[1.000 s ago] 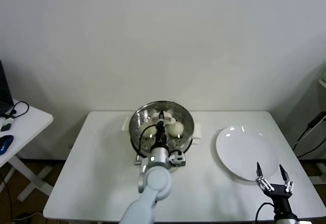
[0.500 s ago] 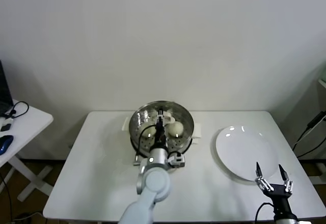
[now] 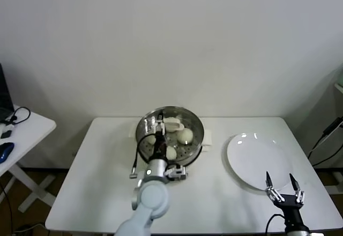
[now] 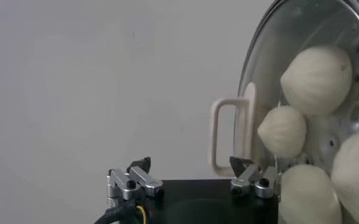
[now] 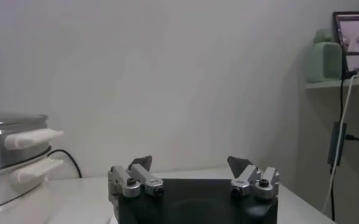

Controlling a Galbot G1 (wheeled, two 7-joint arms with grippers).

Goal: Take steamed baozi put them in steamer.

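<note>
Over the near rim of the steamer (image 3: 170, 134) our left gripper (image 3: 156, 132) hangs with its jaws spread wide and nothing between them. We count four steamed baozi (image 4: 316, 79) on the perforated floor in the left wrist view, all of them inside the steel wall, and the plate (image 3: 257, 161) to our right lies bare. We judge the loading done, or very near it.

What could go wrong from here, as we see it, comes from the way out. Our left fingertips (image 4: 245, 168) sit just above the closed glass lid, while its cream top handle (image 4: 231, 137) stands close by. If we pull back low or sideways instead of up, a finger could catch the rim or that handle and shove the whole cooker across the table (image 3: 107, 161). A splayed finger could also drag the glass lid. We cannot tell whether any fingertip touches the lid now.

Our left arm reaches forward from the table's near edge, wrist bent over the pot's near side, gripper pointing forward and roughly level. Our right gripper (image 3: 283, 189) waits parked at the near right corner, just beyond the plate's edge, fingers apart and empty, pointing upward in the head view.
</note>
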